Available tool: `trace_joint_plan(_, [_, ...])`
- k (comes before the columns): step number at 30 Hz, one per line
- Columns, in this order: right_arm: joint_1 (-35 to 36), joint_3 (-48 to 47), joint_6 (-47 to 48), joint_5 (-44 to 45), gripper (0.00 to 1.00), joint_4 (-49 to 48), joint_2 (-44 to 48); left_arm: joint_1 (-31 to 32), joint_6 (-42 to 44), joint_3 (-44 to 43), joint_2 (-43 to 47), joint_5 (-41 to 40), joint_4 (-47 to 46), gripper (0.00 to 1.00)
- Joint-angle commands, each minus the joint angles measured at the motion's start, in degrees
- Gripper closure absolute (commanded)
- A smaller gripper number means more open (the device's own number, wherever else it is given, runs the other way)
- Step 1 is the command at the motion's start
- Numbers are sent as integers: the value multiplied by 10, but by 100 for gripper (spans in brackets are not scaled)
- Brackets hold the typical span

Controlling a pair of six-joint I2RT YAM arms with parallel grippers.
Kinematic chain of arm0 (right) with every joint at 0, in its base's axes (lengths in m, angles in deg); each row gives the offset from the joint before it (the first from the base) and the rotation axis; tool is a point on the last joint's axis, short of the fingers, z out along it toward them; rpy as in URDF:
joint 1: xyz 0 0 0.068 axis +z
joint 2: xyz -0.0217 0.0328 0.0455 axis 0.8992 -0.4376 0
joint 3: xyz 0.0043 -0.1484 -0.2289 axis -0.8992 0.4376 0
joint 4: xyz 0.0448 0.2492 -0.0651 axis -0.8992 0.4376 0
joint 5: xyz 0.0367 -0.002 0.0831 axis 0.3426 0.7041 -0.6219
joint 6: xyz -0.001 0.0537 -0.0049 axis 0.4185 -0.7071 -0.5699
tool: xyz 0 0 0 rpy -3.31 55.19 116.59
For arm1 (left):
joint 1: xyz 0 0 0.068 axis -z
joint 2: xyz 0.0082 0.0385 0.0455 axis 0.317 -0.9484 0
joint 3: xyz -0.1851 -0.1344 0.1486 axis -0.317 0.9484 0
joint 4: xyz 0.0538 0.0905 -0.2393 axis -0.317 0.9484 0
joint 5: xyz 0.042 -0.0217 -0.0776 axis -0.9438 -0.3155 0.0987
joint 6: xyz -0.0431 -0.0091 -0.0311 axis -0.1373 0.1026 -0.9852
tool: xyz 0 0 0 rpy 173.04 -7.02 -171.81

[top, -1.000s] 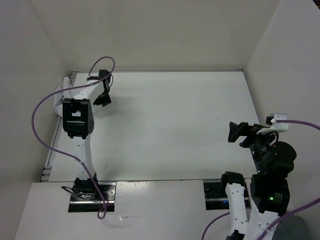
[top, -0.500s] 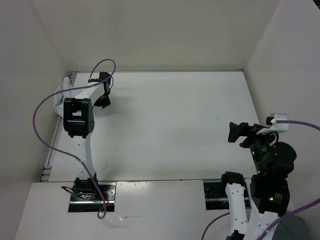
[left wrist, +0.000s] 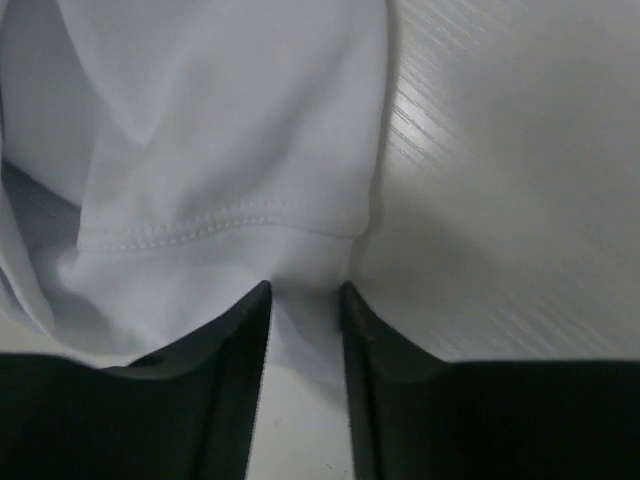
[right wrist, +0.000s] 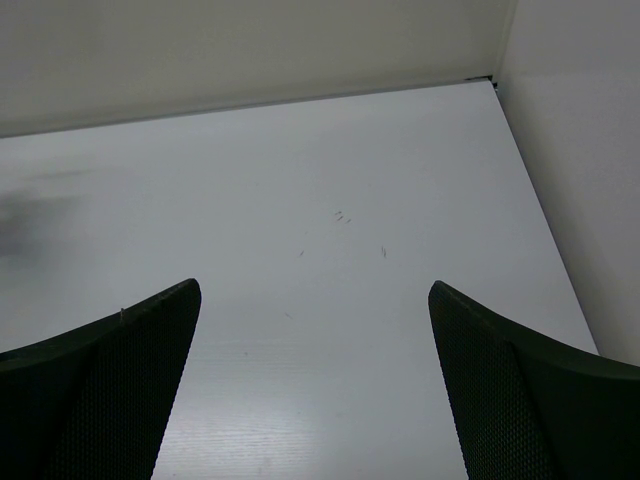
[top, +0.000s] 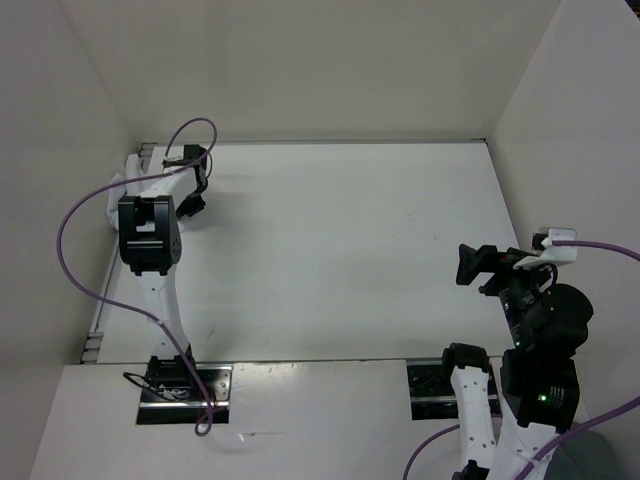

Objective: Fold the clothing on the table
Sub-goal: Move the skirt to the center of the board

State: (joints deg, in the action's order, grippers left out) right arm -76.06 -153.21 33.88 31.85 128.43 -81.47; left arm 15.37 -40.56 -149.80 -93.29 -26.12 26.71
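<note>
The white clothing (top: 118, 186) lies bunched at the table's (top: 350, 250) far left edge, mostly behind my left arm. In the left wrist view its stitched hem (left wrist: 200, 232) sits right at my left gripper (left wrist: 305, 290). The jaws stand narrow but still apart, with a corner of the fabric (left wrist: 310, 265) between the tips and bare table showing lower in the gap. Seen from above, the left gripper (top: 190, 203) is low over the far left corner. My right gripper (top: 462, 265) hovers at the right side, wide open and with nothing in it (right wrist: 315, 300).
White walls close the table on the left, far and right sides (top: 560, 120). A metal edge strip (top: 98, 320) runs along the left side. A purple cable (top: 75, 240) loops beside the left arm. Bare tabletop (right wrist: 330, 200) lies ahead of the right gripper.
My left gripper has moved left toward the clothing and its jaws have narrowed around the hem corner. The right arm has not moved.
</note>
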Motion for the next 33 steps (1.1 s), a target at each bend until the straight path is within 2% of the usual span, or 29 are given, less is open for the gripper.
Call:
trace_joint_plan(1, [5,0,2,-4,1,-4,1,-13,17,29,-28,50,18,62])
trace_joint_plan(4, [0,0,2,-4,1,-4,1,-13,30,35,-13,88,11,77])
trace_joint_plan(6, [0,0,2,-4,1,-4,1,-13,20,54,1,117,6,81])
trace_joint_plan(7, [0,0,2,-4,1,-4,1,-13,13,60,21,130,6,83])
trace_joint_plan(10, [0,0,2,-4,1,-4,1,13,-22,105,89,206,1,99])
trace_joint_plan(11, [0,0,2,-4,1,-4,1,27,-31,126,114,224,-9,100])
trace_joint_plan(13, [-6,0,2,1,1,-4,1,90,-59,173,192,263,-41,100])
trace_joint_plan(15, [-13,0,2,1,1,-4,1,147,-95,180,243,271,-58,100])
trace_joint_plan(16, [-13,0,2,1,1,-4,6,210,-111,170,251,266,-51,100])
trace_joint_plan(18, [-18,0,2,1,1,-4,6,274,-140,144,251,260,-43,100])
trace_joint_plan(19, [-18,0,2,1,1,-4,6,329,-151,144,244,260,-43,91])
trace_joint_plan(20, [-18,0,2,1,1,-4,6,351,-151,144,238,275,-70,25])
trace_joint_plan(21, [-23,0,2,6,1,-4,11,367,-142,128,226,281,-63,0])
trace_joint_plan(24, [-23,0,2,6,1,-4,18,384,-129,86,240,244,-25,0])
trace_joint_plan(27, [-23,0,2,6,1,-4,19,373,-111,106,308,223,-25,0])
trace_joint_plan(29, [-23,0,2,6,1,-4,19,352,-117,169,353,264,-43,0])
trace_joint_plan(33, [-28,0,2,6,1,-4,19,359,-179,281,370,348,-97,0])
